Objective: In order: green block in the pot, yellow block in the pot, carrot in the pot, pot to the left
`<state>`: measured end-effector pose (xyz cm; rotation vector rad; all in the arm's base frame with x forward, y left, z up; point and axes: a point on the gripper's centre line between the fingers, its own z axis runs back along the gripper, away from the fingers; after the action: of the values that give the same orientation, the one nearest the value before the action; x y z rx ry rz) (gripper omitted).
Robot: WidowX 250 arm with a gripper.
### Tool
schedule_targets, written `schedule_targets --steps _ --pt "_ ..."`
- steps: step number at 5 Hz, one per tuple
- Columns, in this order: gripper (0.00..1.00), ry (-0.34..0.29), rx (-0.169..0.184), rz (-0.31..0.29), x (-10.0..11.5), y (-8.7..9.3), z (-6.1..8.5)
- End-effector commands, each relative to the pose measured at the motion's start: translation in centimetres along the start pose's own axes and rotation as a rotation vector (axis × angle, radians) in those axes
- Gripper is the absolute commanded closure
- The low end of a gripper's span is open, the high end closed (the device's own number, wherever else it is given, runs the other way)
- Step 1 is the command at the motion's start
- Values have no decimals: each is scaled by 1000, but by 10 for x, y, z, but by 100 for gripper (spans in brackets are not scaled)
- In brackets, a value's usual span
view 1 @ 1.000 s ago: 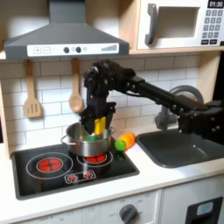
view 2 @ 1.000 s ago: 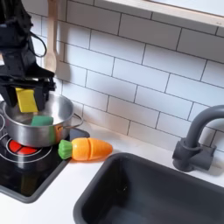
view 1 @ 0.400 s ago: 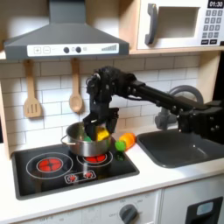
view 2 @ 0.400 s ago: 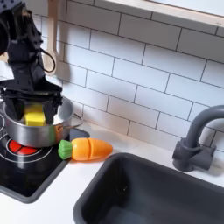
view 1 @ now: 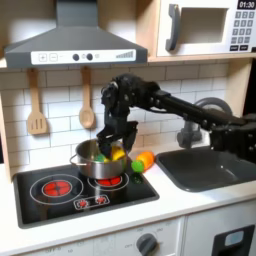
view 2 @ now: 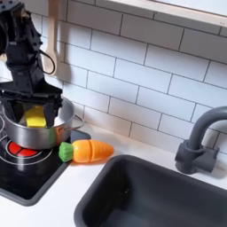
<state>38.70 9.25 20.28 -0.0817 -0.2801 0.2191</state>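
Observation:
The steel pot (view 1: pixel 90 171) (view 2: pixel 32 138) stands on the stove's right burner. Inside it lies the yellow block (view 2: pixel 35 116) (view 1: pixel 118 155), with the green block (view 1: pixel 100 157) beside it in the first exterior view. My gripper (view 2: pixel 34 103) (view 1: pixel 110 147) hangs just over the pot's mouth, open, its fingers spread to either side of the yellow block. The carrot (view 2: pixel 88 151) (view 1: pixel 144 161) lies on the counter right of the pot in both exterior views, its green end toward the pot.
The black stovetop (view 1: pixel 70 190) has a second burner (view 1: pixel 56 186) to the first exterior view's left of the pot. A dark sink (view 2: pixel 151 195) with a faucet (view 2: pixel 197 142) lies right of the carrot. Wooden utensils (view 1: pixel 37 105) hang on the tiled wall.
My gripper came down into the pot's mouth with the yellow block and opened; the block now rests in the pot. Since 0.4 s ago almost nothing has moved.

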Motion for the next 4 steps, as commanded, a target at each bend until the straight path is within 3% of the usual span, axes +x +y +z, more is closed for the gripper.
schedule_targets --steps 1,2,4 --pt "0 -78 5 -1 0 -17 25" --pt "0 -67 16 3 -7 -24 21" --pt "0 -78 50 199 -16 -48 13"
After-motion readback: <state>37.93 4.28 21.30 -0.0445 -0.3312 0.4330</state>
